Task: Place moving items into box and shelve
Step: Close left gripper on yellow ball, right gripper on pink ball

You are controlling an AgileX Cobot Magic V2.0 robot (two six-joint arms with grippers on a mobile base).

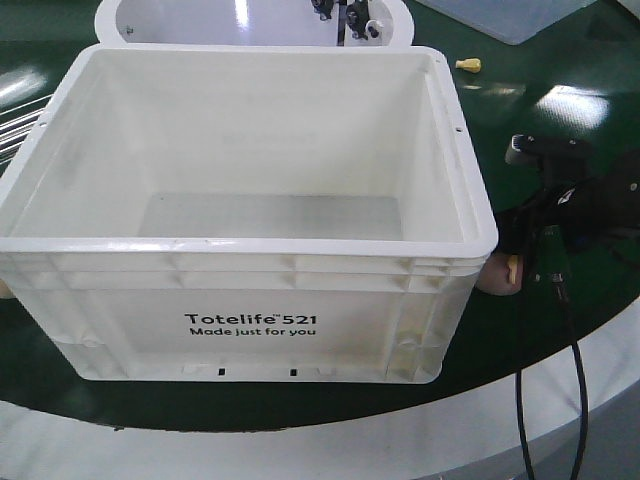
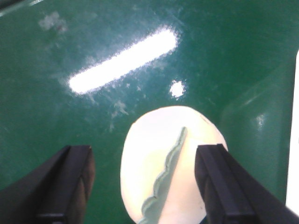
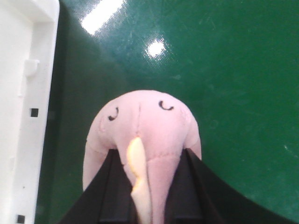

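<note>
Right gripper [image 3: 152,156], clamped on the pink plush ball [image 3: 142,126], sits low over the green counter [image 3: 233,70] just beside the right wall of the white Totelife tote [image 1: 250,243]; left gripper [image 2: 145,154], jaws apart, straddles the pale yellow plush ball [image 2: 149,140]. Both lie outside it.

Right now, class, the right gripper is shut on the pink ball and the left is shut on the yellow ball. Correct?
No: the left wrist view shows the left gripper open around the yellow ball. The right gripper is shut on the pink ball.
</note>
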